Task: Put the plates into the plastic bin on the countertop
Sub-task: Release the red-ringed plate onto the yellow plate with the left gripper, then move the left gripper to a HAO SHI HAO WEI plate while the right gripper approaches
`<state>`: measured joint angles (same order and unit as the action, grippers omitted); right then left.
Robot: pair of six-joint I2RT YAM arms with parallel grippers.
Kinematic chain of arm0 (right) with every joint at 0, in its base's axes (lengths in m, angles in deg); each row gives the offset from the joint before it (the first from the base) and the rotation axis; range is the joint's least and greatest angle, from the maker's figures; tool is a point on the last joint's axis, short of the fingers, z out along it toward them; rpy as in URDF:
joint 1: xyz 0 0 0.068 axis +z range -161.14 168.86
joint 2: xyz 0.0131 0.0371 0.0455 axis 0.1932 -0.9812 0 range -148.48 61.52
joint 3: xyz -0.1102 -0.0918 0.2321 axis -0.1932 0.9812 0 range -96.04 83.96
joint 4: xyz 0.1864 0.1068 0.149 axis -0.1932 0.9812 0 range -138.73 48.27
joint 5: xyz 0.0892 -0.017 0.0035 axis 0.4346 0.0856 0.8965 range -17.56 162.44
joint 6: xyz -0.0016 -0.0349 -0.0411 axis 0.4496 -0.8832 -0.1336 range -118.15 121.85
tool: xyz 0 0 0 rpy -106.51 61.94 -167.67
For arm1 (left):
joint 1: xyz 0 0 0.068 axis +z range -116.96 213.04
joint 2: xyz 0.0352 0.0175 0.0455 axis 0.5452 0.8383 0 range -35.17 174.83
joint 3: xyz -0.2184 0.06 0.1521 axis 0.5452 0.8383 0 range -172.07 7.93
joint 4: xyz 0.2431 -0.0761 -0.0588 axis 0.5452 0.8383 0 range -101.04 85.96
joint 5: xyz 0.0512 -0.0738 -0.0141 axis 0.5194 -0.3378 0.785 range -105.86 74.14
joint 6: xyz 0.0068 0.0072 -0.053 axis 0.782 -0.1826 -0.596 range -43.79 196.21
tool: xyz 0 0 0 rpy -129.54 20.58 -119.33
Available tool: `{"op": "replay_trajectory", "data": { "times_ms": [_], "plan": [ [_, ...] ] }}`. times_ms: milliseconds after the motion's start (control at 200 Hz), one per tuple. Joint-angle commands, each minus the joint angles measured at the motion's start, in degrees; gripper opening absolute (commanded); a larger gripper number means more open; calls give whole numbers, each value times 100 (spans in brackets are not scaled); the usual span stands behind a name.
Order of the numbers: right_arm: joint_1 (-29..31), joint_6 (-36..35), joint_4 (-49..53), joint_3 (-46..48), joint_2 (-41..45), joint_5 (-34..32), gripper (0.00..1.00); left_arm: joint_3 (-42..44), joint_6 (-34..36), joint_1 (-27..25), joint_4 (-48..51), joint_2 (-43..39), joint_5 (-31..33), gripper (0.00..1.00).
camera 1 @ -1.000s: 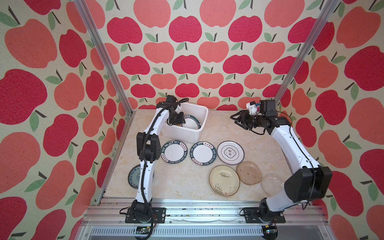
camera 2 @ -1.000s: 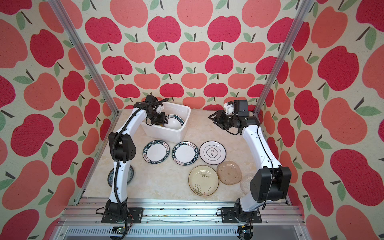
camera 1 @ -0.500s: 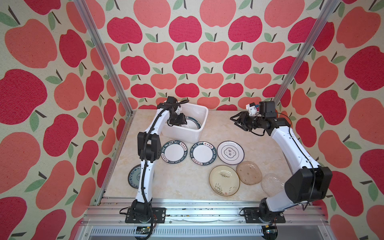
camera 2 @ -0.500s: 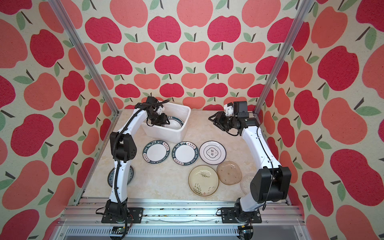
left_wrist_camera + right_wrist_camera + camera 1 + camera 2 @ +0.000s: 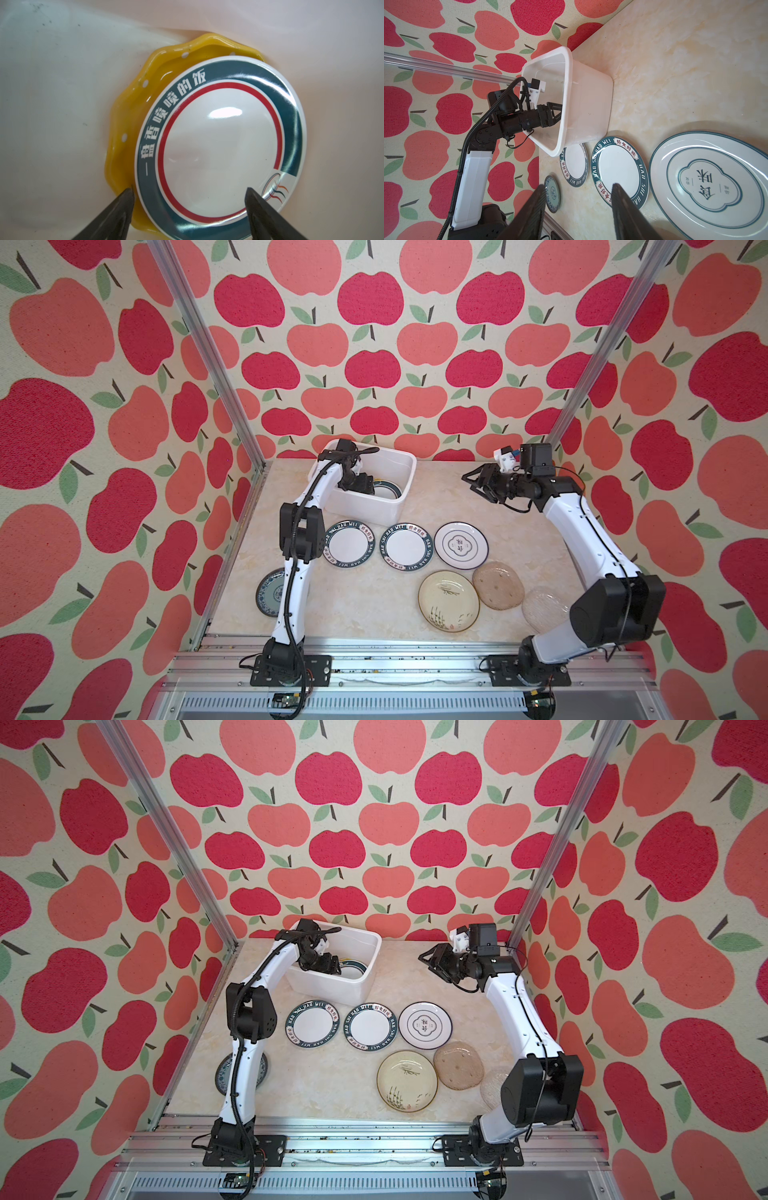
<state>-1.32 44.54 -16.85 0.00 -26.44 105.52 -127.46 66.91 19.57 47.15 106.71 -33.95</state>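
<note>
The plastic bin [image 5: 409, 472] [image 5: 374, 952] stands at the back left of the countertop [image 5: 440, 497]. My left gripper [image 5: 371, 488] [image 5: 190, 189] reaches into it, open, its fingertips either side of a green-rimmed plate [image 5: 220, 145] lying on a yellow scalloped plate [image 5: 124, 116]. My right gripper [image 5: 471, 481] [image 5: 578, 186] hovers open and empty at the back right. On the countertop lie two lettered green-rimmed plates [image 5: 348, 545] [image 5: 406, 547], a white one with thin green lines [image 5: 461, 545], a cream reed plate [image 5: 449, 600], amber glass [image 5: 498, 585], clear glass [image 5: 542, 608] and a blue-patterned plate [image 5: 270, 593] half behind the left arm.
Apple-patterned walls close in the back and both sides, with aluminium posts [image 5: 208, 364] in the back corners. An aluminium rail [image 5: 395, 655] with both arm bases runs along the front edge. The left arm's elbow [image 5: 301, 531] stands beside the nearest lettered plate.
My left gripper's jaws have spread wide inside the bin, letting go of the green-rimmed plate, which now rests on the yellow one. The right arm has hardly moved.
</note>
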Motion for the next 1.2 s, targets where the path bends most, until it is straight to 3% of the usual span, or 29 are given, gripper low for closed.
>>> {"op": "replay_trajectory", "data": {
  "times_ms": [0, 230, 450, 685, 875, 970, 1196],
  "plan": [
    [-66, -231, 190, 67, 124, 34, 54, -176, 130, -74, -86, -156, 439, 93],
    [-75, -757, 731, 238, 48, -422, 54, -417, 37, -79, -489, -543, 652, 100],
    [-69, -1279, 1130, 480, -33, -823, 55, -418, 3, -70, -1187, -1208, 760, 99],
    [-78, -1438, 1157, 713, -145, -796, 55, -174, 73, -59, -1412, -2078, 1068, 99],
    [67, -1770, 922, 634, -341, -280, 56, 1317, -96, -7, -1942, -3436, 1127, 99],
    [229, -2072, 844, 500, -567, 91, 56, 2219, -374, 70, -2126, -4222, 857, 99],
    [677, -2878, 728, 229, -1277, 411, 56, 3983, -1158, -78, -1375, -5782, 264, 99]
  ]
}}
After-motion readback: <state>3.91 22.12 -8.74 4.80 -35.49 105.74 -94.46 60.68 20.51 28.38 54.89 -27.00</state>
